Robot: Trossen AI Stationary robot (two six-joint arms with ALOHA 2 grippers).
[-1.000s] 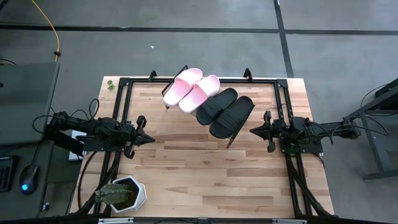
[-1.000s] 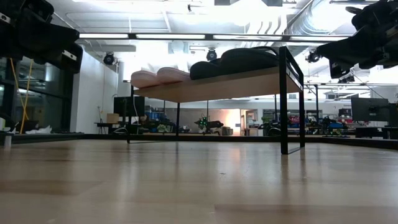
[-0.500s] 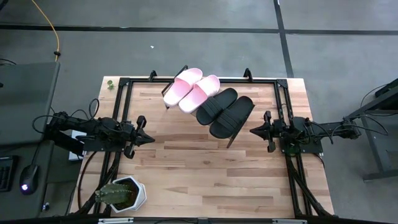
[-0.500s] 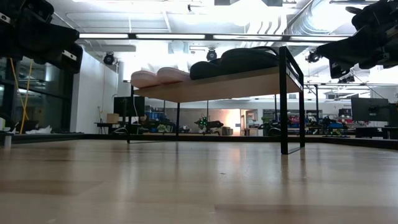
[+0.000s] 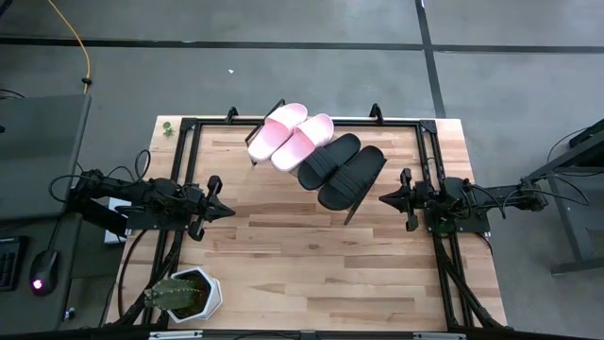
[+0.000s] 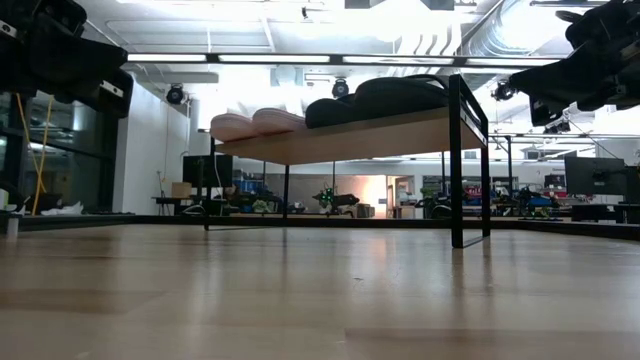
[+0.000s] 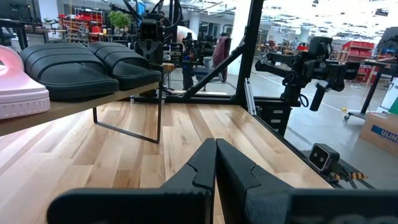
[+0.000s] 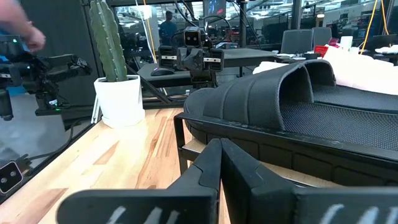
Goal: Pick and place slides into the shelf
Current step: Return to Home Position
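Two pale pink slides (image 5: pixel 290 137) and two black slides (image 5: pixel 342 168) lie side by side, soles down, on the slanted wooden shelf (image 6: pixel 350 137), whose black wire legs stand on the table. In the left wrist view the black pair (image 7: pixel 87 65) sits beside a pink one (image 7: pixel 18 87). My left gripper (image 5: pixel 229 210) is shut and hovers at the table's left side, away from the shelf. My right gripper (image 5: pixel 381 198) is shut at the table's right side, just off the near black slide (image 8: pixel 298 112).
A cactus in a white pot (image 5: pixel 184 295) stands at the table's near left corner. A black metal frame (image 5: pixel 311 121) runs along the table's far, left and right edges. Bare wood (image 5: pixel 311 264) lies between the arms and toward the near edge.
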